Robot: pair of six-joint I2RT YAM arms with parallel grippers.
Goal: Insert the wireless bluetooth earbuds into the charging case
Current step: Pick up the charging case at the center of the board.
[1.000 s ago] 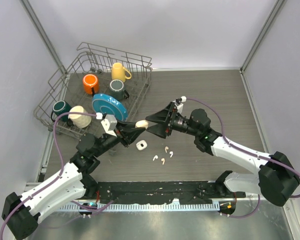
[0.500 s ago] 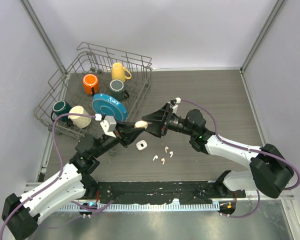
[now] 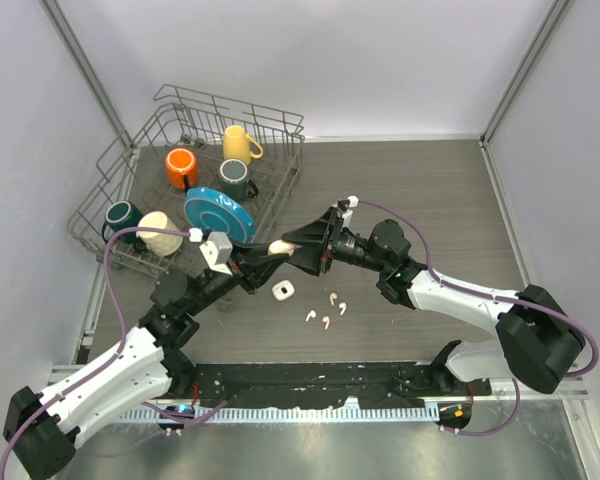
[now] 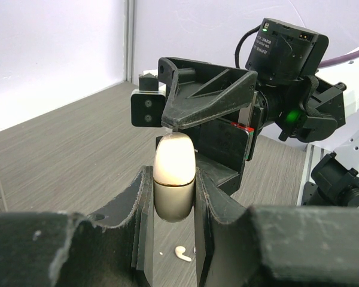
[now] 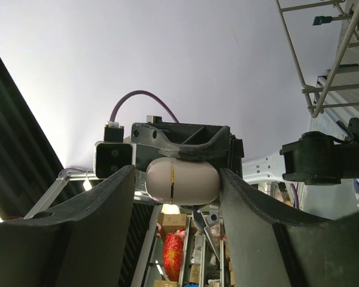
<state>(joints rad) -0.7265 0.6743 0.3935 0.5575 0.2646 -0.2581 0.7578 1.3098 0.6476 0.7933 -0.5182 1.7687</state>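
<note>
My left gripper (image 3: 270, 254) is shut on a cream, egg-shaped charging case (image 3: 280, 247) with a gold seam, closed, and holds it above the table. In the left wrist view the case (image 4: 174, 179) stands between my fingers (image 4: 142, 197). My right gripper (image 3: 294, 243) is open and straddles the case's lid end; in the right wrist view the case (image 5: 191, 182) sits between its spread fingers (image 5: 242, 203), with a gap on the left side. Several white earbuds (image 3: 326, 320) lie on the table below; one also shows in the left wrist view (image 4: 182, 254). A second small white case (image 3: 283, 290) lies beside them.
A wire dish rack (image 3: 120, 160) stands at the back left, holding mugs (image 3: 182, 166) and a blue plate (image 3: 220, 212). The two arms meet nose to nose over the middle of the wood-grain table (image 3: 430, 190).
My right gripper has moved left toward the left gripper and now straddles the lid end of the held case. The left gripper, the case and the earbuds have stayed put.
</note>
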